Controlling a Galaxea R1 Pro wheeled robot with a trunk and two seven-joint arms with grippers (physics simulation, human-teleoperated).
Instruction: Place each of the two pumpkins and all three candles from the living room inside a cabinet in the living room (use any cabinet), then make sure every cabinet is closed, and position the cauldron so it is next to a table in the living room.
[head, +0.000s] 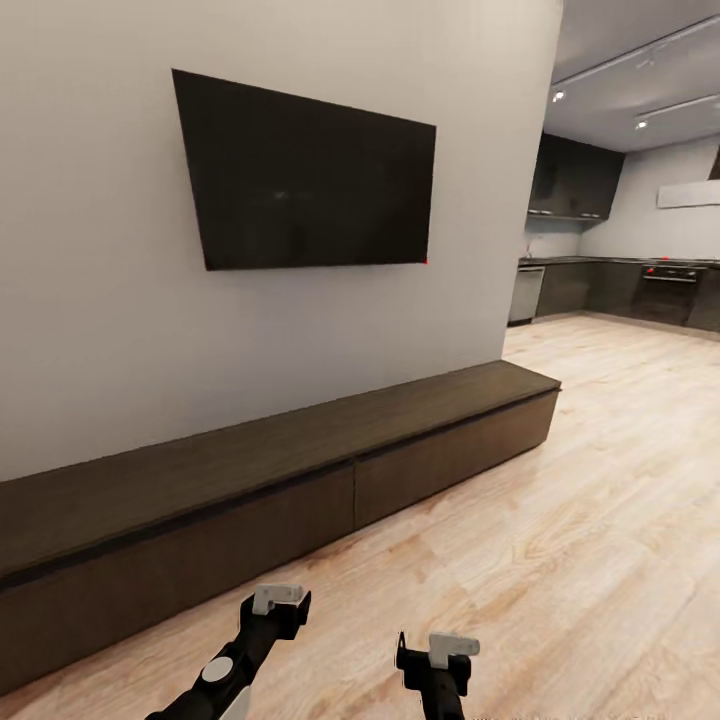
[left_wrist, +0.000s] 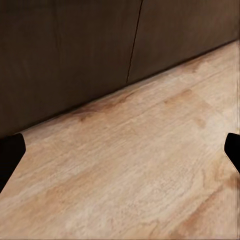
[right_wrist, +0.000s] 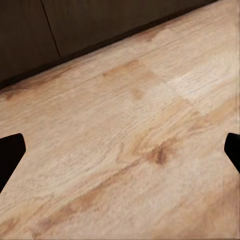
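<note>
Cabinet closed, ahead of both seemingly open grippers

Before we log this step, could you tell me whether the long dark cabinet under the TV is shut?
Shut, as far as the head view shows: the cabinet has its flat fronts flush, with just a thin seam between them.

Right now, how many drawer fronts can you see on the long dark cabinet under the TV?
2. The left drawer front runs toward the near end of the cabinet; the right drawer front reaches the far end by the kitchen. More may lie beyond the picture's left edge.
</note>
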